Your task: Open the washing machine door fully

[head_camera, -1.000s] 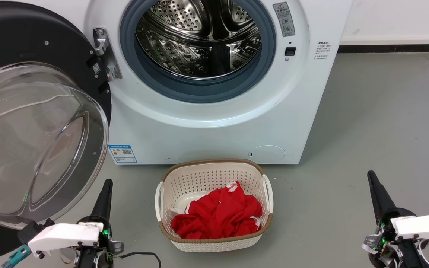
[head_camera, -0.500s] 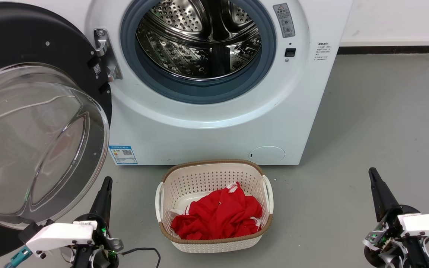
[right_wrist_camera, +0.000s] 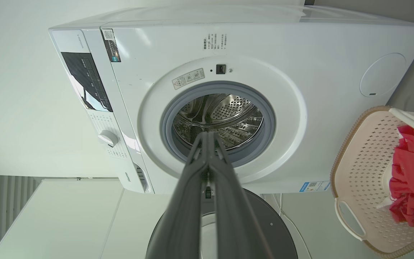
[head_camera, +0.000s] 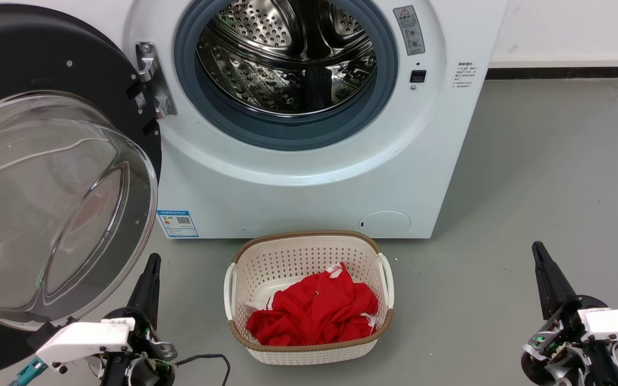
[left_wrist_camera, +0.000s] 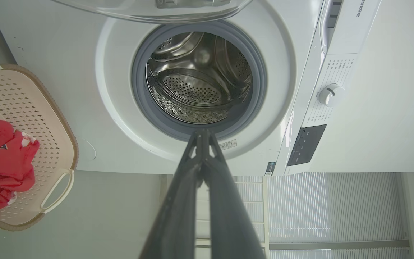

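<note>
Already the door (head_camera: 57, 177) stands wide; left gripper (head_camera: 153, 261) and right gripper (head_camera: 537, 247), jaws closed empty, should avoid nudging it.

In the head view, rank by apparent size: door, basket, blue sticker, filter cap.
1. washing machine door (nearness probably inflates it)
2. laundry basket
3. filter cap and blue label sticker: about alike, unranked

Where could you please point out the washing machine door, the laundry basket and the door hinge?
washing machine door (head_camera: 46, 203), head view, clear glass bowl.
laundry basket (head_camera: 298, 260), head view, perforated far wall.
door hinge (head_camera: 151, 67), head view, metal bracket.
</note>
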Tool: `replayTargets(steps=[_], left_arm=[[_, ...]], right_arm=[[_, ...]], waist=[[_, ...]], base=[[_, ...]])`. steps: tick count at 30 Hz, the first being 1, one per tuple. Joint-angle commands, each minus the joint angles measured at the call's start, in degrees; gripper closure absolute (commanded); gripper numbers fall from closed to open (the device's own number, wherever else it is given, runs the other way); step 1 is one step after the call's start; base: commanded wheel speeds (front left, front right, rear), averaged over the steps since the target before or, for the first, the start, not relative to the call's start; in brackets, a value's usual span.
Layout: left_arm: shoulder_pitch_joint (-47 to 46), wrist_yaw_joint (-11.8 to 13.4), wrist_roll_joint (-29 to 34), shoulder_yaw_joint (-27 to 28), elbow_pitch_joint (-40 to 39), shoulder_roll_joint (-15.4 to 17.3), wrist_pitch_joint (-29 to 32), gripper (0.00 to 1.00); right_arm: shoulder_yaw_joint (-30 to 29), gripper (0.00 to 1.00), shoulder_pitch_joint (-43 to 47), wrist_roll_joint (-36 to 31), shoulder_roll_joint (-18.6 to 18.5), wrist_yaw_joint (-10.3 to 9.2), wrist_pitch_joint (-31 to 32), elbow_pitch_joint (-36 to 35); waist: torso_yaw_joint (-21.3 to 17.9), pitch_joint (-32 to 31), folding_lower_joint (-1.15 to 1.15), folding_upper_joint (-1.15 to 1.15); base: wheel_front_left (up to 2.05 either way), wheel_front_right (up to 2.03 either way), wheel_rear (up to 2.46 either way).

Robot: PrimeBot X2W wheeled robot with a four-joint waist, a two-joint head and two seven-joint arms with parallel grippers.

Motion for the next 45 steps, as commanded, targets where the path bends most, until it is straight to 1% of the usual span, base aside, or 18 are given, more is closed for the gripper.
replayTargets(steps=[1,45], left_arm=[[-0.4,-0.2,0.0,0.2,0.0,-0.1,0.2,1.00],[-0.4,-0.2,0.0,0.1,0.0,-0.1,0.2,1.00]], right_arm=[[-0.1,1.00,-0.7,0.0,0.1,-0.02,0.2,0.1],[-0.8,1.00,-0.7,-0.6,0.6,-0.02,0.7,0.1]], waist=[[0.0,0.0,0.00,0.00],[0.0,0.0,0.00,0.00]], base=[[0.00,0.00,0.00],[0.00,0.00,0.00]])
